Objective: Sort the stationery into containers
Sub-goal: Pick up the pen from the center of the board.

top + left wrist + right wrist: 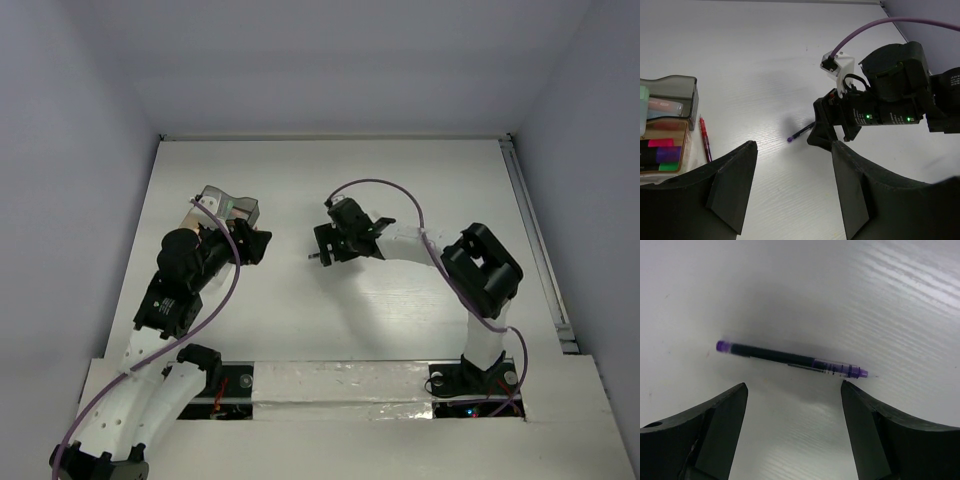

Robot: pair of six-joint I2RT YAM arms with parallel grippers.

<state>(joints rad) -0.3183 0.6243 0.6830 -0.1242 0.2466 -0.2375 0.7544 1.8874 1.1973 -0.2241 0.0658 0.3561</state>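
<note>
Centrally on the table (330, 170), clear of edges, right end effector (793, 385) gapes over purple pen (790, 360); left end effector (794, 145) gapes empty.

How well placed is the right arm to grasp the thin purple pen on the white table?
Probably yes: the open right tool hangs over the thin purple pen, nothing between; it lies along the closing line, so turning may help.
</note>
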